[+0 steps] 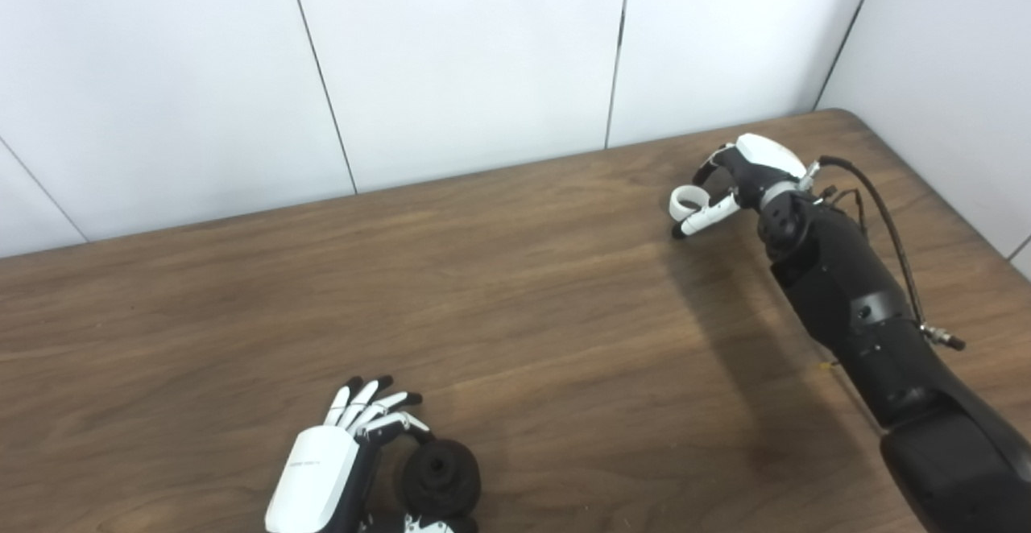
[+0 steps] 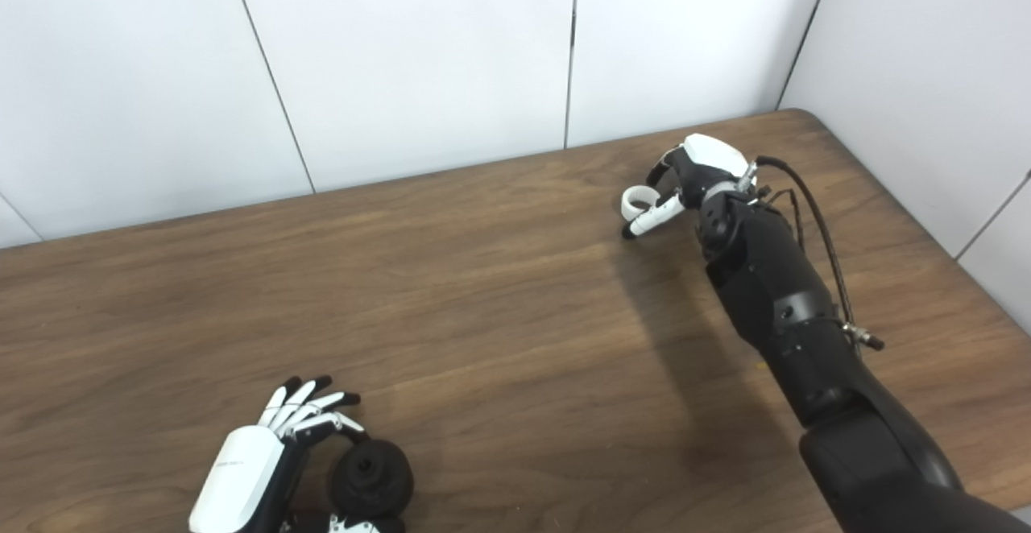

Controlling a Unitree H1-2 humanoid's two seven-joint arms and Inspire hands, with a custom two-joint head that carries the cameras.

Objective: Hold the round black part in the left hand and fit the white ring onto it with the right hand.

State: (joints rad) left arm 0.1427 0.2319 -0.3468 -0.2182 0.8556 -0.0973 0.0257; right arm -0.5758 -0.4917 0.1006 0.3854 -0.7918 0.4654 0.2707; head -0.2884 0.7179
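The left hand (image 1: pixel 322 464) sits at the near edge of the table (image 1: pixel 515 299), left of its middle; its fingers (image 1: pixel 366 404) are spread and only the nearest one bends to the far edge of the round black part (image 1: pixel 439 477), with the thumb (image 1: pixel 431 525) under the part's near side, so the part is clasped between thumb and that finger; whether the part also rests on the table cannot be told, since the frame cuts it off low down. The black part is a thick disc with a small hole at its centre, its flat face turned up and toward the cameras.

The right hand (image 2: pixel 685 179) is far off, near the table's far right corner, its arm (image 2: pixel 773 299) stretched across the right side of the table; its fingers are curled in and closed on the white ring (image 2: pixel 638 199), which stands out at the hand's left side; a white finger (image 2: pixel 656 215) with a dark tip runs along beneath the ring. The ring looks to be just off the wood or barely touching it; the view is too small to settle that. The ring and the black part are well apart, almost at opposite corners of the table. White wall panels (image 1: pixel 459 58) rise behind the far edge.
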